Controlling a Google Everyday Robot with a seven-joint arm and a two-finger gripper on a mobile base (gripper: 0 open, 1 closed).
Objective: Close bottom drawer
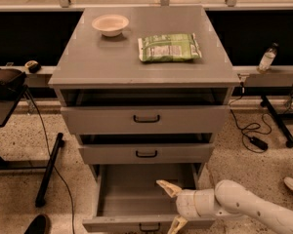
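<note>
Speckled floor [244,160], grey cabinet [146,67]: your gripper [167,204] hangs low right, fingers [167,187] spread, grasping nothing, over the front right corner of the bottom drawer [132,191], which stands pulled well out. Placement likely readies a push on the drawer front; bowl [110,24] and green packet [169,47] rest on the cabinet top, away from your work.

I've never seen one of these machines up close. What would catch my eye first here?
A white robot arm reaches in from the lower right, its claw spread open over the front right part of the pulled-out bottom drawer. On top of the grey cabinet sit a pale bowl and a green snack bag.
</note>
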